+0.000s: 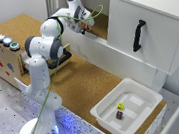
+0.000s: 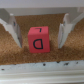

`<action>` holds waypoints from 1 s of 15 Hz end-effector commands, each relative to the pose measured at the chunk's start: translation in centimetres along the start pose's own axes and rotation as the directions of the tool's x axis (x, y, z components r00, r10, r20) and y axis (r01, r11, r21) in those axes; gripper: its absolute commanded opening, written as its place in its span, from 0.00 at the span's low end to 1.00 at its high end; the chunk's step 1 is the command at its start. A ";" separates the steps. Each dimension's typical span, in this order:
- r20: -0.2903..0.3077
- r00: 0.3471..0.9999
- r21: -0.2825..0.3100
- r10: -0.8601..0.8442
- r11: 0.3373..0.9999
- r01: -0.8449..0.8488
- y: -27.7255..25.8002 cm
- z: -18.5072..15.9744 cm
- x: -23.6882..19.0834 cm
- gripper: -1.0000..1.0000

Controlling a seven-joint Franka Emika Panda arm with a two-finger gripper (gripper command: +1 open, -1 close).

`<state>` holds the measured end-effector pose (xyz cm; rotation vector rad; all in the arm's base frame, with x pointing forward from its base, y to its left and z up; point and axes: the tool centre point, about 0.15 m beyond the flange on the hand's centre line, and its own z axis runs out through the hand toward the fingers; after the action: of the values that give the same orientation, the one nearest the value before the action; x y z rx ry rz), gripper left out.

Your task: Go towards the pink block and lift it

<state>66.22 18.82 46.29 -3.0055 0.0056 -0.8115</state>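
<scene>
In the wrist view the pink block [image 2: 38, 38], with a dark letter on its face, sits on a cork surface between my two fingers. My gripper [image 2: 40, 44] is open, with one finger [image 2: 13, 30] on each side of the block and a small gap on both sides. In the exterior view my gripper [image 1: 87, 23] is reaching into the open cabinet shelf at the back. There the block is partly hidden behind the hand.
A white tray [image 1: 105, 111] at the front of the exterior view's right holds a small yellow block [image 1: 120, 106] and a small dark purple block [image 1: 119, 115]. A cabinet door with a black handle [image 1: 138, 34] stands beside the shelf. A wooden box with buttons [image 1: 4, 41] is on the left.
</scene>
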 end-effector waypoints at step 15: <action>0.044 0.999 0.007 -0.027 1.000 0.027 12.2 -10.0 -14.3 0.00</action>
<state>56.37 14.50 50.56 -3.1525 -0.0281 -0.6673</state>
